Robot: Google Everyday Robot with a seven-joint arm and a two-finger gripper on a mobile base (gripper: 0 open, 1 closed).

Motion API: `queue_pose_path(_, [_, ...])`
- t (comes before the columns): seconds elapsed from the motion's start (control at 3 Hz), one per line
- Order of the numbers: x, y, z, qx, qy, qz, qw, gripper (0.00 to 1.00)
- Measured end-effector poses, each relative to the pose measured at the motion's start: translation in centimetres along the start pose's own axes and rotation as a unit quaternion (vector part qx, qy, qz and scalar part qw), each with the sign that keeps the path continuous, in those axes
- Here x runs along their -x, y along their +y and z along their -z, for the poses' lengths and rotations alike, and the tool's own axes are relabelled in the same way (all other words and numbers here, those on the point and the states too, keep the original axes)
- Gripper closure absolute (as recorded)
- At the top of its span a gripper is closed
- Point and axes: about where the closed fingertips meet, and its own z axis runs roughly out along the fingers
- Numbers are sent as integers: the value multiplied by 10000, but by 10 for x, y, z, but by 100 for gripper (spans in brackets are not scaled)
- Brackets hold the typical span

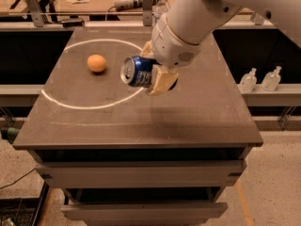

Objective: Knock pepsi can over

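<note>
The pepsi can (135, 71) is dark blue with a silver top. It is tipped almost onto its side over the middle of the table (197, 121), with its top facing left toward me. My gripper (151, 68) is shut on the pepsi can, with one beige finger (161, 82) in front of it and the other behind. The big white arm comes down from the upper right and hides the can's bottom end. The can is held clear of the tabletop.
An orange (97, 63) lies left of the can inside a white circle (75, 105) marked on the tabletop. A clear water bottle (162, 3) stands at the table's back edge, partly behind the arm. Two small bottles (260, 79) stand on a ledge to the right.
</note>
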Motion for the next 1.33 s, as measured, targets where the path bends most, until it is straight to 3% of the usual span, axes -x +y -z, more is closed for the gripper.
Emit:
queue_pose_path(0.33, [-17, 9, -7, 171, 989, 488, 9938, 100])
queue_pose_path(0.67, [-44, 12, -16, 281, 1869, 872, 9781, 100])
queue_pose_path(1.0, [-69, 14, -26, 478, 2461, 1087, 9619, 100])
queue_pose_path(1.33, [-84, 18, -36, 661, 2732, 1190, 9523, 100])
